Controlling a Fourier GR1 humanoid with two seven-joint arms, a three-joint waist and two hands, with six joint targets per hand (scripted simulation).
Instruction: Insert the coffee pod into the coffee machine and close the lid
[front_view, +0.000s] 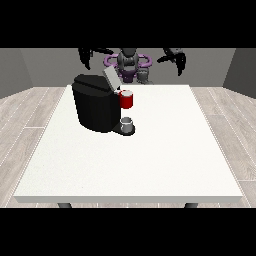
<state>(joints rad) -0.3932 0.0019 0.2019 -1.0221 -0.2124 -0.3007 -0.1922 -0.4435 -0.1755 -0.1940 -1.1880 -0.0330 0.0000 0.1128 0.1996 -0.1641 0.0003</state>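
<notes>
Both hands hang raised and well back from the table, the hand at the view's left and the hand at the view's right, fingers drooping loosely, holding nothing. The coffee pod sits in the coffee machine's red pod holder, under its raised lid. Shutting that lid is what is left to do.

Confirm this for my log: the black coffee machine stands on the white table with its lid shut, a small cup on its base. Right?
Not quite. The front view shows the coffee machine with its lid raised open, not shut. The rest holds: it stands on the white table with a small cup on its base.
</notes>
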